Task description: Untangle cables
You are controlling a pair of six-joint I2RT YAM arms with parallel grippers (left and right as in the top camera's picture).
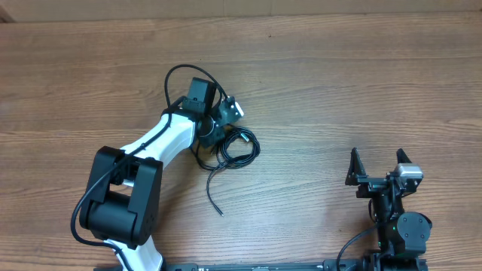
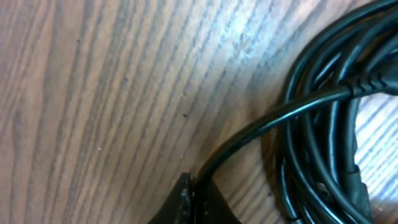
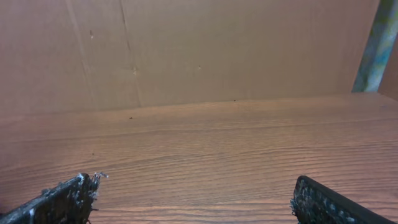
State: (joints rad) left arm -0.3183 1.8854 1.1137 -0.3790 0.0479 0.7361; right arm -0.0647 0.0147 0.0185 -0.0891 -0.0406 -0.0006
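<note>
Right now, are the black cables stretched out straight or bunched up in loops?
Bunched up. The cables lie coiled in overlapping loops on the table, one loose end trailing out.

Cables: coiled on tabletop, left of centre; one strand trails frontward.
Left gripper: at coil's left edge.
Right gripper: front right, well apart.
</note>
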